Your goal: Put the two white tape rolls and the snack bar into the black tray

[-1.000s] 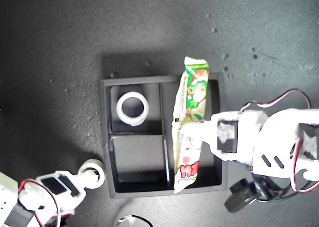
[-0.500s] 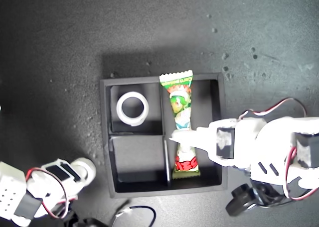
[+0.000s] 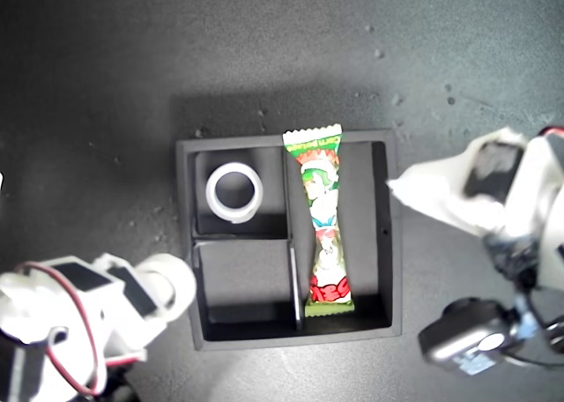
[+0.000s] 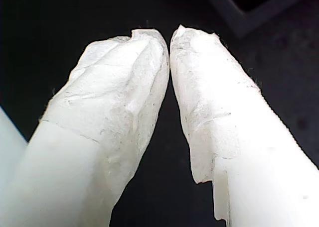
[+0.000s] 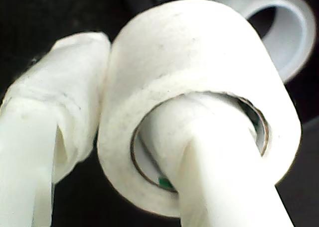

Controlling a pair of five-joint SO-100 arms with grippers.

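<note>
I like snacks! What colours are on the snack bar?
The snack bar is white, green and red, clearest in the exterior view.

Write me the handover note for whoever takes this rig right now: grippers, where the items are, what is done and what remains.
My first gripper: shut and empty, beside the black tray at the exterior view's right.
My second gripper: shut on the smaller tape roll, one finger through its hole, just outside the tray's corner at the exterior view's lower left.
Done: the wider tape roll sits in a small square compartment; the snack bar lies in the long compartment.
Left: carry the smaller tape roll into the tray, probably into the empty small compartment, and release it.
</note>
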